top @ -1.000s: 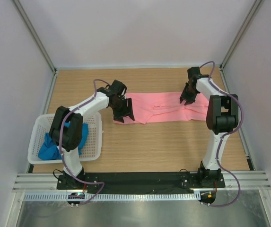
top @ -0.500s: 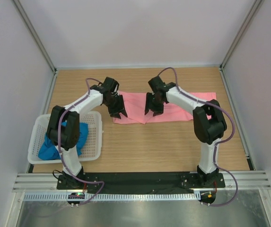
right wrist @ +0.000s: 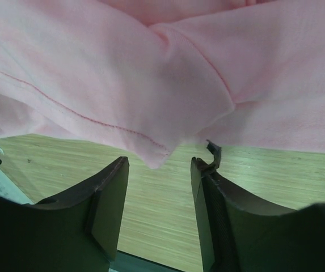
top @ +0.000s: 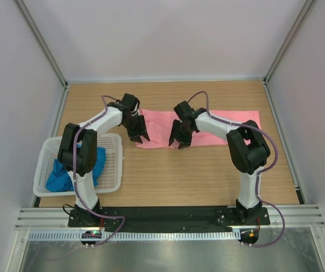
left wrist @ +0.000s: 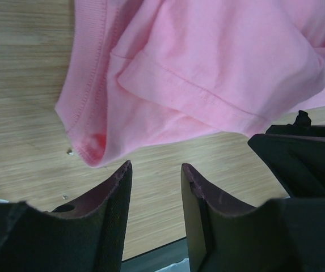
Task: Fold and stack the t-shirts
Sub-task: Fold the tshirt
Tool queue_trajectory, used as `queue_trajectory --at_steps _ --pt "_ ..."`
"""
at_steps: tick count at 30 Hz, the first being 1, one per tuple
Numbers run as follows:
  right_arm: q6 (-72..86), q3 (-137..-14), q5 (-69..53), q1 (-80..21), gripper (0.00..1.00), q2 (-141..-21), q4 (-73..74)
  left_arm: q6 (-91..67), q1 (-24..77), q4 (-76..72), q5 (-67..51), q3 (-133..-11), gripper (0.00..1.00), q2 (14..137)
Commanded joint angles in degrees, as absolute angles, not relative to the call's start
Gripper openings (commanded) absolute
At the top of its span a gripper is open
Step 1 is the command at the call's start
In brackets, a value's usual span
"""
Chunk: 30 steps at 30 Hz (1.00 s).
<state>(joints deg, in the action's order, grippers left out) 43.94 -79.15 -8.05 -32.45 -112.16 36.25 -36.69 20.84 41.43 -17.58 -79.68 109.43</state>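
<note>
Blue t-shirt point(top: 59, 178) in basket point(top: 112, 162), overhead only

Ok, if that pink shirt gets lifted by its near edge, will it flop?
Probably: the pink shirt lies in soft, layered folds, so it should drape and sag. It looks thin, so likely light. Pinching one layer may let the fold open.

Left gripper point(top: 140, 135) and right gripper point(top: 178, 141) hover over the pink t-shirt point(top: 157, 126).
</note>
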Motion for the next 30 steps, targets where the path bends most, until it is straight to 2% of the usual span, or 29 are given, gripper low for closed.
queue_trajectory --at_steps 1,7,10,19,22,26,30 --pt "46.9 -77.8 -8.3 -32.4 0.53 -110.7 33.1 -34.7 19.2 41.7 -18.6 -81.7 0.41 108.6" --pt "48.1 -76.2 -7.7 -32.4 0.44 -110.4 32.0 -32.5 18.5 43.1 -16.0 -82.1 0.42 105.7" --pt "48.2 -77.0 -7.0 -32.5 0.43 -111.3 32.3 -32.9 18.5 42.9 -16.4 -81.3 0.42 104.9" --pt "49.6 -77.3 -7.3 -32.6 0.28 -112.5 31.3 -33.3 18.5 42.6 -16.4 -80.1 0.44 103.8" --pt "50.1 -78.0 -7.4 -32.6 0.21 -113.1 31.2 -33.4 18.5 42.4 -16.5 -79.7 0.44 103.7" --pt "50.2 -79.0 -7.6 -32.6 0.03 -112.7 32.0 -33.5 18.5 42.5 -16.3 -79.8 0.44 103.3" --pt "50.6 -81.1 -7.1 -32.0 0.01 -110.4 33.2 -33.4 18.5 42.2 -15.7 -79.5 0.44 102.3"
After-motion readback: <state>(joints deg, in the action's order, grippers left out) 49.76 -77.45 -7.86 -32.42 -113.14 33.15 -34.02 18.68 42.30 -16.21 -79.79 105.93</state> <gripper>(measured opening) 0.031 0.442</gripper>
